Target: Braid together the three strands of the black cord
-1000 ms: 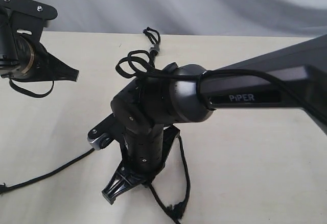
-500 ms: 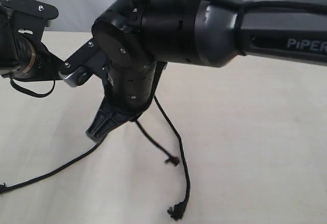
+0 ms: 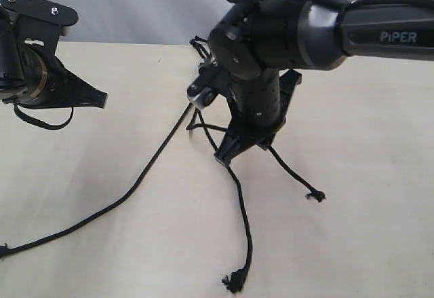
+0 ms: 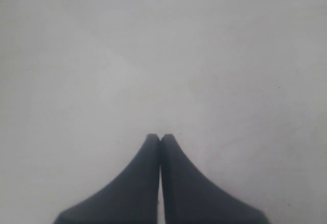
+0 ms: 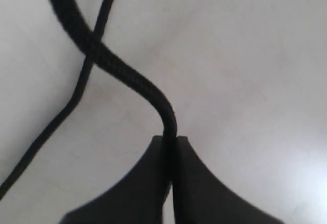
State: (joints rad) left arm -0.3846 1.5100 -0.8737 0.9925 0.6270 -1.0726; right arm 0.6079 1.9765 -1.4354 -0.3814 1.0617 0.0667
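Right end effector (image 5: 170,141) tight on one strand (image 5: 127,74), length outward from fingertips

Thin black cord (image 3: 135,190), its three strands (image 3: 243,220) splayed apart, unbraided, tips frayed

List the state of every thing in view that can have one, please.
Left tool: shut, holding nothing.
Right tool: shut on one strand.
Three strands: loose and unbraided, with their ends spread apart on the table.
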